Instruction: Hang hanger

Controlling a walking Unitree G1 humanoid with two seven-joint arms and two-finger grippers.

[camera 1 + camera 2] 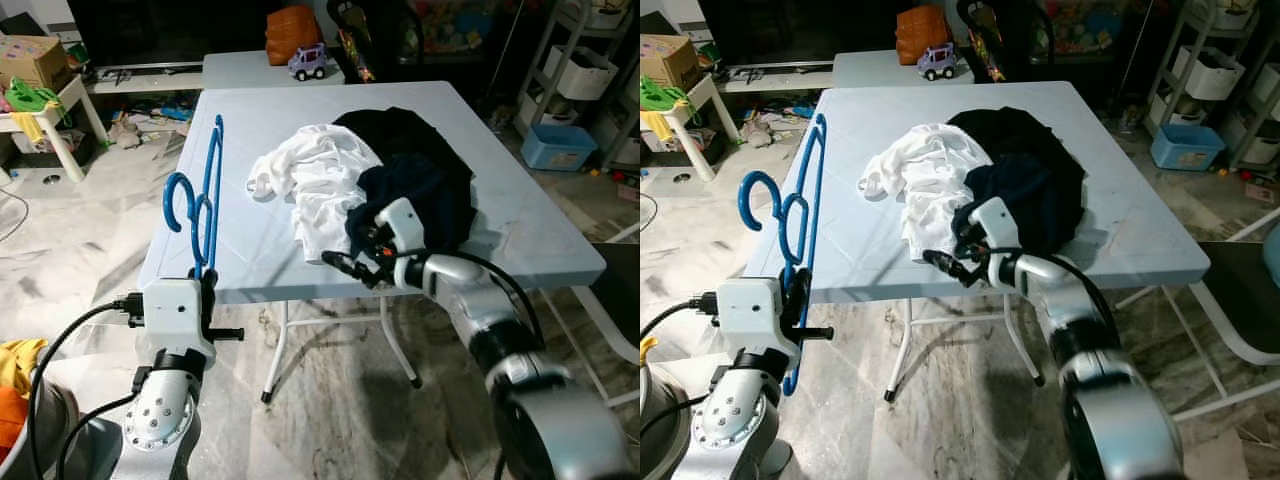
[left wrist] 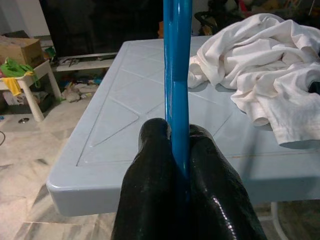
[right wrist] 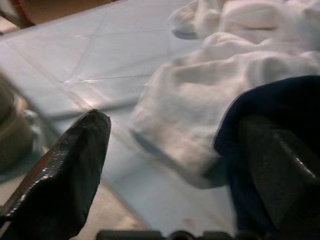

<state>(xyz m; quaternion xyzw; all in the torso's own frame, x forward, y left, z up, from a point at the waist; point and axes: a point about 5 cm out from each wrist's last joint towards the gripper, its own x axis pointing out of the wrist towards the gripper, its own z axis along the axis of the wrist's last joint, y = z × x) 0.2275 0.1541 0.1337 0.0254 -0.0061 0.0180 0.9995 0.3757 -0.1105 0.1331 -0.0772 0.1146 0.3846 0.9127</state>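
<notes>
So left gripper (image 2: 180,165) is clamped on the blue hanger (image 1: 207,190), held upright at table (image 1: 240,130) front-left corner, while right gripper (image 1: 345,265) w/ fingers spread sits at the front edge by white shirt (image 1: 315,180) & dark garment (image 1: 420,170).

A blue plastic hanger (image 1: 200,200) is held upright at the near left corner of the light blue folding table (image 1: 300,150), its upper part, near the base of the hook, clamped between the 2 black fingers of the left gripper (image 2: 177,165). It is seen nearly edge-on, so that its frame appears as 2 narrow blue lines rising from the grip, with the hook (image 1: 180,200) curling out to the left partway up. In the left wrist view the clamped part is seen as 1 straight, glossy blue strip passing up between the fingertips (image 2: 155,145). Nothing is hung on the hanger.
</notes>
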